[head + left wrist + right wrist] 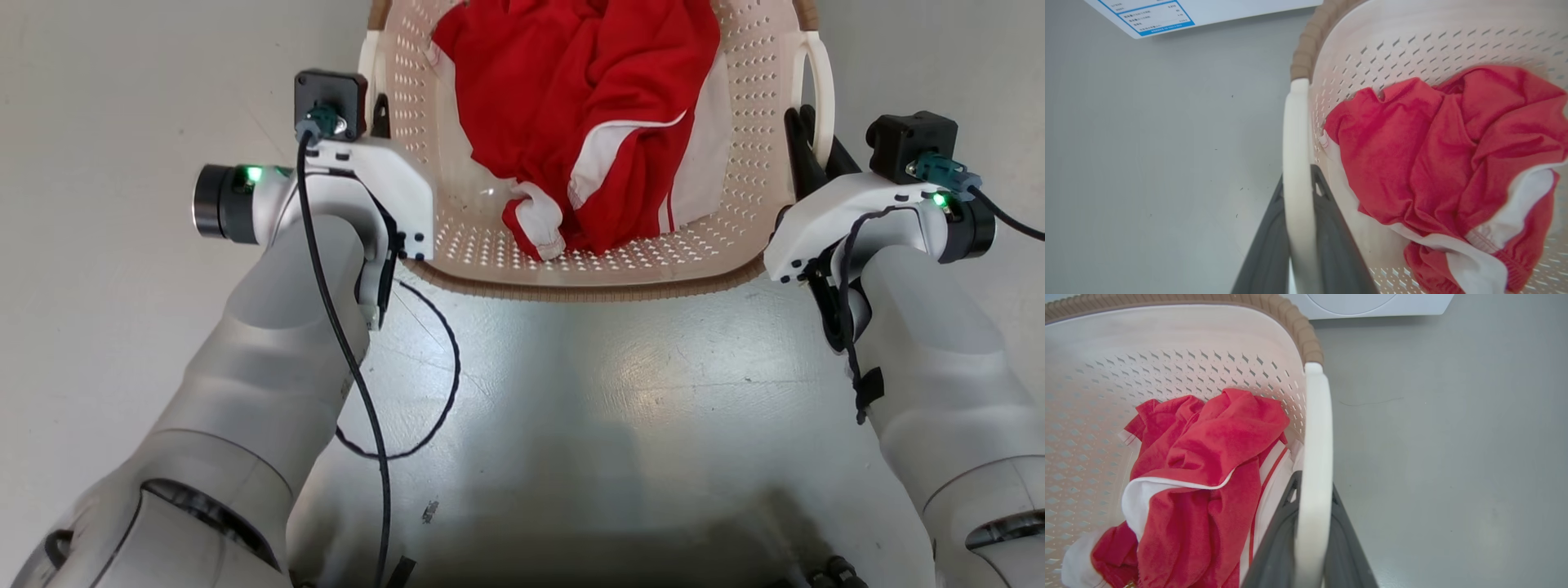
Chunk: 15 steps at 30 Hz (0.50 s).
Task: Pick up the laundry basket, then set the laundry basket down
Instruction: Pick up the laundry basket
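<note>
The laundry basket [755,106] is cream with perforated walls and a brown woven-look rim, and lies at the top middle of the head view. A red and white garment [588,106] is bundled inside it. My left gripper [380,114] sits at its left white handle [1297,134]. The left wrist view has the dark fingers [1331,228] pressed on both sides of that handle. My right gripper [804,151] clamps the right white handle [1316,428] the same way, one finger [1278,539] inside and one outside. Whether the basket rests on the floor I cannot tell.
The grey floor [106,327] spreads on both sides of the basket. A white washing machine [1372,304] stands just beyond the basket. A white panel with a blue-edged label [1151,16] is near the left handle. A black cable [445,367] runs over my pale left arm.
</note>
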{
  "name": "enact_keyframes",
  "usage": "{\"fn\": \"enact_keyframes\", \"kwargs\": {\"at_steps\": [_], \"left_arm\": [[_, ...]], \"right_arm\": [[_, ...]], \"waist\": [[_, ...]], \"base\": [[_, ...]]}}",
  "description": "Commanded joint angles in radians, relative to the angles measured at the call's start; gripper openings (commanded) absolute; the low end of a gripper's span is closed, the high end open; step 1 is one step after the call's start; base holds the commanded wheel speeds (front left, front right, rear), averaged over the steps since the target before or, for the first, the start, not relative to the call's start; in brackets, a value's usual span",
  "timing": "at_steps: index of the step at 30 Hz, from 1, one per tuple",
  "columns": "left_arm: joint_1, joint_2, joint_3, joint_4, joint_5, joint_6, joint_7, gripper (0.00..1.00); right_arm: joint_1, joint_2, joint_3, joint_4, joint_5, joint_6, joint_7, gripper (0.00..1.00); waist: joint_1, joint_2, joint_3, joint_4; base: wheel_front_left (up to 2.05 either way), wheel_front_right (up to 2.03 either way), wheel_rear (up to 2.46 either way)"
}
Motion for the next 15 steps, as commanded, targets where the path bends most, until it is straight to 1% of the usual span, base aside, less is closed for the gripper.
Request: {"fn": "enact_keyframes", "kwargs": {"at_steps": [1,5,6,8,11,15], "left_arm": [[0.03,0.022,-0.004,-0.016,-0.014,0.012,0.0,0.0],[0.044,0.022,-0.013,-0.012,-0.046,0.017,0.012,0.0],[0.048,0.022,-0.024,-0.012,-0.048,0.006,0.012,0.0],[0.057,0.022,-0.034,-0.016,-0.05,0.001,0.012,0.0],[0.084,0.022,-0.061,-0.025,-0.062,0.018,0.027,0.0],[0.106,0.022,-0.082,-0.004,-0.079,0.028,0.054,0.0]], "right_arm": [[0.03,0.02,0.025,0.001,0.005,0.008,-0.011,0.0],[0.032,0.023,0.038,0.021,0.013,0.008,-0.011,0.0],[0.033,0.024,0.042,0.027,0.016,0.008,-0.011,0.0],[0.034,0.025,0.046,0.034,0.019,0.008,-0.011,0.0],[0.041,0.028,0.062,0.06,0.029,0.008,-0.011,0.0],[0.047,0.033,0.095,0.098,0.049,0.008,0.0,0.0]], "waist": [[0.0,0.0,-0.011,0.001],[0.0,0.0,-0.036,0.002],[0.0,0.0,-0.044,0.001],[0.0,0.0,-0.053,0.001],[0.0,0.0,-0.084,0.001],[0.0,0.0,-0.132,-0.006]], "base": [[0.0,0.0,0.0],[0.0,0.0,0.0],[0.0,0.0,0.0],[0.0,0.0,0.0],[0.0,0.0,0.0],[0.0,0.0,0.0]]}}
